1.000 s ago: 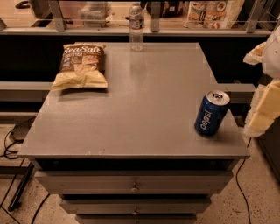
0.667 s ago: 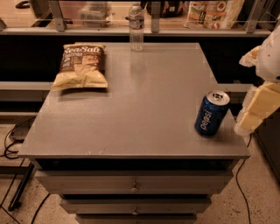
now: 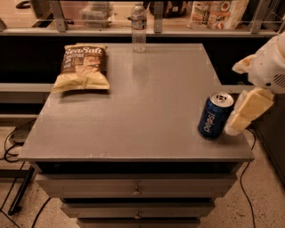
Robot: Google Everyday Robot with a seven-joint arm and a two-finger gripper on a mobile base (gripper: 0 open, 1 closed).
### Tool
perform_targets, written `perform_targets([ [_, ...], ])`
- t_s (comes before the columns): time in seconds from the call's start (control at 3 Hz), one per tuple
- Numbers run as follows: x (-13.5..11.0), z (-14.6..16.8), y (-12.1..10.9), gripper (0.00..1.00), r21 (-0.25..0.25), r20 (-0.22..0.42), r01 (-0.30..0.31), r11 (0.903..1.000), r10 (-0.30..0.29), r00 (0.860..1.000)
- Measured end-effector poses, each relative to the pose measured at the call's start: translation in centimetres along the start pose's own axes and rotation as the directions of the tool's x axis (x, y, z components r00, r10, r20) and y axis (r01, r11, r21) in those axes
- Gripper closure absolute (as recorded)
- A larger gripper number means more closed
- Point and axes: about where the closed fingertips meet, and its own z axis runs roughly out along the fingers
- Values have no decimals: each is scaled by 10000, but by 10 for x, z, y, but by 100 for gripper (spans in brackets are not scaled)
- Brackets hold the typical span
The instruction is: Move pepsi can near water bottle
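Observation:
The pepsi can (image 3: 215,115), dark blue with white lettering and a silver top, stands upright near the front right corner of the grey table (image 3: 147,107). The water bottle (image 3: 138,27), clear with a pale label band, stands at the table's far edge, about in the middle. My gripper (image 3: 238,95) is at the table's right edge, just right of the can. It is open and empty. One cream finger (image 3: 249,111) lies close beside the can and the other (image 3: 244,64) is higher, behind it.
A brown Sea Salt chip bag (image 3: 83,66) lies flat at the table's far left. A shelf with packaged goods (image 3: 213,13) runs behind the table. Drawers (image 3: 138,189) sit below the tabletop. Cables (image 3: 11,142) lie on the floor at the left.
My gripper has moved left and slightly down, closer to the pepsi can. The can, the bottle and the chip bag have not moved.

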Motion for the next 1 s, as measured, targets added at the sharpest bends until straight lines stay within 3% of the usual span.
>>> perform_targets([
  [0.33, -1, 25, 1, 0, -535, 342, -100, 9985, 119, 9993],
  [0.67, 1, 42, 3, 18, -894, 533, -229, 9957, 278, 9982],
  [1.0, 4, 47, 1, 42, -939, 517, -404, 9948, 454, 9976],
])
